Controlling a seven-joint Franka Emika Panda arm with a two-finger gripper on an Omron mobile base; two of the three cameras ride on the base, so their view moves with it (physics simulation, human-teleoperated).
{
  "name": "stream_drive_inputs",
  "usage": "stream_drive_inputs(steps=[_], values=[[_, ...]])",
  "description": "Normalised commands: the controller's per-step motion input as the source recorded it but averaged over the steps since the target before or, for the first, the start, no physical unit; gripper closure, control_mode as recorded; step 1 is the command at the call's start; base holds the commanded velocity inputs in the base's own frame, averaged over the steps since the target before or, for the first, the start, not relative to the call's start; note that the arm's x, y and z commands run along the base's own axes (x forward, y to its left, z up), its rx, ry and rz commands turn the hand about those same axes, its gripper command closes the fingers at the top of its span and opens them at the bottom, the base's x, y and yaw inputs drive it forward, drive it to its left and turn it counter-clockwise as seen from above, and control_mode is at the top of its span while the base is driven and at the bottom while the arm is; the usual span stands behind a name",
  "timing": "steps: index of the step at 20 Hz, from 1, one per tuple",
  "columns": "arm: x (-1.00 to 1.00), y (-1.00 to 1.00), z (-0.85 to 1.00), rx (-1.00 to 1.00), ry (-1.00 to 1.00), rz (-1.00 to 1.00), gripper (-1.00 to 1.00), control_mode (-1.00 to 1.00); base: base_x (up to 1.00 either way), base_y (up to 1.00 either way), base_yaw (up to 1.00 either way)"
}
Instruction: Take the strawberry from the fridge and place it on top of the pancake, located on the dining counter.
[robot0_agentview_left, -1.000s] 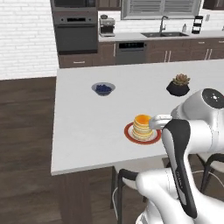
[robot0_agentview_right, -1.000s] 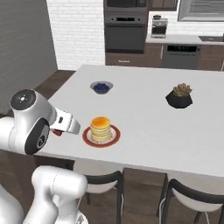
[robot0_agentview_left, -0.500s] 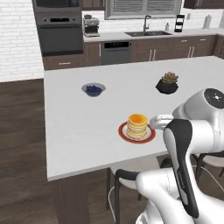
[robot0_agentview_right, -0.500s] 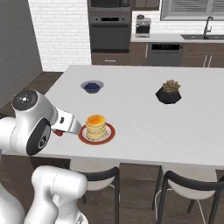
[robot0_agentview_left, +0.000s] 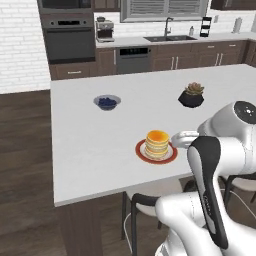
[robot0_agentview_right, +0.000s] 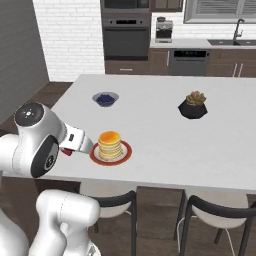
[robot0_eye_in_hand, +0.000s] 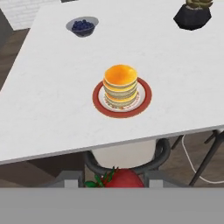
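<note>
The pancake (robot0_agentview_left: 157, 143) (robot0_agentview_right: 110, 144) (robot0_eye_in_hand: 120, 85) is a tan-yellow stack on a round red plate near the front edge of the white dining counter (robot0_agentview_left: 90, 150) (robot0_agentview_right: 170, 150) (robot0_eye_in_hand: 48, 109). My gripper (robot0_eye_in_hand: 114, 179) (robot0_agentview_right: 66, 151) is shut on the red strawberry (robot0_eye_in_hand: 124, 179) with green leaves. It hovers just off the counter's front edge, short of the plate and to its left in the right base view. The tall grey surface (robot0_agentview_right: 20, 55) at the left edge is a shaded brick wall.
A small bowl of blue berries (robot0_agentview_left: 107, 102) (robot0_agentview_right: 105, 98) (robot0_eye_in_hand: 82, 25) and a succulent in a black pot (robot0_agentview_left: 191, 96) (robot0_agentview_right: 193, 106) (robot0_eye_in_hand: 192, 15) sit farther back on the counter. Dark stools (robot0_agentview_right: 210, 210) (robot0_agentview_left: 142, 200) stand under its front edge. Oven and sink line the far wall.
The whole picture has shifted sideways, so the base has moved along the counter. The gripper keeps its hold on the strawberry and stays just before the plate.
</note>
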Motion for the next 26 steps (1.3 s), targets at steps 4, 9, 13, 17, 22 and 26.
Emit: stream_drive_inputs(steps=[4,9,13,17,22,26], values=[[0.85,0.03,0.16,-0.03,0.17,-0.01,1.00,-1.00,0.00,0.00,0.00],[1.00,0.05,0.34,-0.07,0.22,0.00,1.00,-1.00,0.00,0.00,0.00],[1.00,-0.01,-0.05,-0.03,0.07,0.00,1.00,-1.00,0.00,0.00,0.00],[1.00,-0.21,-0.64,0.00,0.06,0.00,1.00,-1.00,0.00,0.00,0.00],[1.00,-0.33,-0.91,0.05,0.14,0.00,1.00,-1.00,0.00,0.00,0.00],[1.00,-0.05,-0.59,0.00,0.04,0.00,1.00,-1.00,0.00,0.00,0.00]])
